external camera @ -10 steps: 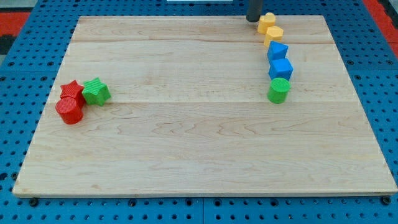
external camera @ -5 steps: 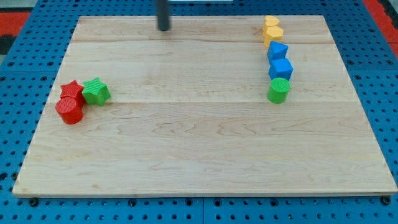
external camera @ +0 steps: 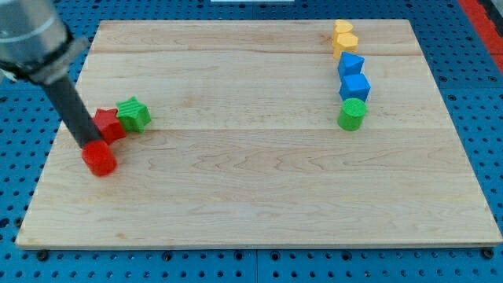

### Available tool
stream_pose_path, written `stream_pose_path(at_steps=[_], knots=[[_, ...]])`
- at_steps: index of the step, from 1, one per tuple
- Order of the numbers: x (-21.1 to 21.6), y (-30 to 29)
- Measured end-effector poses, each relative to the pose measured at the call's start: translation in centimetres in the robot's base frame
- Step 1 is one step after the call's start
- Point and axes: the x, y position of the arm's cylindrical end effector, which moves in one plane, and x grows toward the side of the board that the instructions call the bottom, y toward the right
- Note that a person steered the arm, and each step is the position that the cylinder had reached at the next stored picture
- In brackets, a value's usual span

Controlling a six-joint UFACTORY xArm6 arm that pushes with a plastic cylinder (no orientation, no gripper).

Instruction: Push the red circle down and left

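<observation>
The red circle (external camera: 100,158) lies near the board's left edge, below the red star (external camera: 108,126) and the green star (external camera: 134,115). My tip (external camera: 86,144) rests against the upper left of the red circle and just left of the red star. The rod slants up toward the view's top left.
On the view's right a column of blocks runs downward: two yellow blocks (external camera: 344,37), a blue block (external camera: 351,64), a blue cube (external camera: 355,86) and a green cylinder (external camera: 352,114). The wooden board (external camera: 251,204) sits on a blue pegboard.
My tip swept from the top right, across the top of the board, down to the left cluster. The red circle moved down and slightly right; the red and green stars shifted right.
</observation>
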Motion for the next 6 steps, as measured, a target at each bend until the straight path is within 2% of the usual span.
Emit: stream_pose_path(at_steps=[1, 2, 3, 4, 5, 6], knots=[[2.3, 6.3], [2.3, -1.6], [2.8, -4.5], [7.8, -2.1], [7.2, 8.1], [6.8, 14.5]])
